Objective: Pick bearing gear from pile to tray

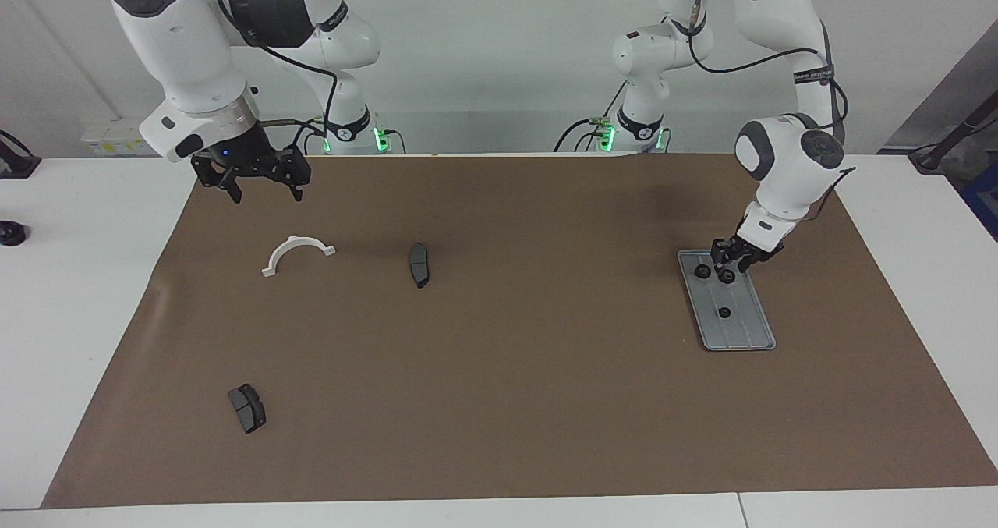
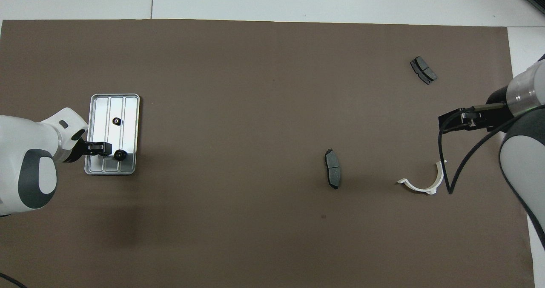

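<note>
The silver ridged tray [image 1: 752, 333] [image 2: 129, 109] lies toward the left arm's end of the brown mat. Two small black bearing gears rest in it, one [image 1: 724, 312] [image 2: 116, 121] farther from the robots than the other [image 1: 702, 271] [image 2: 120, 154]. My left gripper [image 1: 730, 266] [image 2: 102, 149] is low over the tray's end nearer to the robots. A third gear [image 1: 727, 276] sits right at its tips; whether it is gripped does not show. The pile's other parts lie toward the right arm's end. My right gripper [image 1: 265, 195] [image 2: 442, 123] waits open in the air above the mat there.
A white half-ring [image 1: 297, 251] [image 2: 423, 182] lies under the right gripper's area. One dark brake pad [image 1: 419, 264] [image 2: 333, 174] is near the mat's middle, another [image 1: 247, 408] [image 2: 423, 70] far from the robots. White table borders the mat [image 1: 499, 372].
</note>
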Motion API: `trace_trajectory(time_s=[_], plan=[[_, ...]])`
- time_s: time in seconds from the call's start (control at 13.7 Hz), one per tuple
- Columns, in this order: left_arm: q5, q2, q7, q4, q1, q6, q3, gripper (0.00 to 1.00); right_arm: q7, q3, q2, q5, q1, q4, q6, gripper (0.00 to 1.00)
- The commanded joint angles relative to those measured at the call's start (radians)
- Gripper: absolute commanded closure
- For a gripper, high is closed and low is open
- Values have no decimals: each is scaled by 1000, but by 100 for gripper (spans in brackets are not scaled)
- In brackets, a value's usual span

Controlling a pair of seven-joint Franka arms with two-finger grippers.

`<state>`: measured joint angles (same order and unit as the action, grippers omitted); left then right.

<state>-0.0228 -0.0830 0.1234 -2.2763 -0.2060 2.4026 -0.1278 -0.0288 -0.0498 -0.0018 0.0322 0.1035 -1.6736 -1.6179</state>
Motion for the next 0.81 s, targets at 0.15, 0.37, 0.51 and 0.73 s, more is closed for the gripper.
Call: trace_trajectory(time_s=[0.15, 0.37, 0.51, 0.73], plan=[[-8, 29, 27, 112, 71, -77, -7, 0, 30, 1, -26, -17, -7, -31, -19, 0], [29, 40, 19, 124, 141, -147, -7, 0, 30, 1, -26, -17, -7, -31, -19, 0], [30, 60, 12, 139, 151, -181, -9, 0, 30, -1, -26, -17, -7, -31, -19, 0], [27, 72, 7, 309, 148, -375, -12, 0, 30, -1, -26, -17, -7, -31, -19, 0]])
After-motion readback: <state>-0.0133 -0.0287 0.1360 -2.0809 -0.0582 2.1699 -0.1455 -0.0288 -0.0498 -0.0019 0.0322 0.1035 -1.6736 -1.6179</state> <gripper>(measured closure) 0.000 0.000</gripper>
